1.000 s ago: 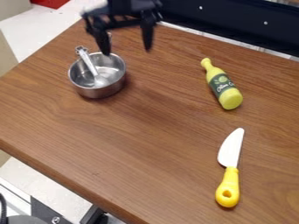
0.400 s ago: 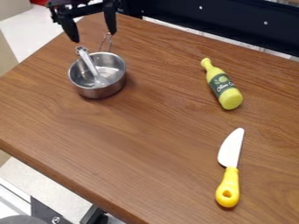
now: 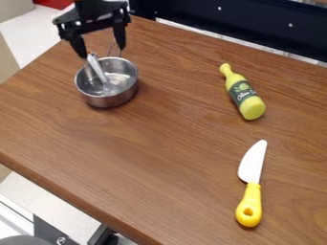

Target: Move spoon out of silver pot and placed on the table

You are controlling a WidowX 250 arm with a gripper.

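The black gripper (image 3: 102,52) hangs open at the upper left, over the back rim of the silver pot (image 3: 110,101). Its left fingertip is close to the upper end of the silver spoon (image 3: 98,69); whether they touch I cannot tell. Toward the right, the other fingertip hangs by the pot's wire handle. The spoon leans in the pot, bowl down inside and handle sticking out past the back left rim. The pot stands upright on the brown wooden table (image 3: 147,158).
A yellow-green bottle (image 3: 243,93) lies on the table at the right. Below it lies a toy knife (image 3: 252,184) with a yellow handle. A dark panel (image 3: 249,24) runs along the table's back edge.
The gripper has moved left from above and right of the pot, then down a little toward the spoon's handle end. Pot, spoon, bottle and knife have kept their places.
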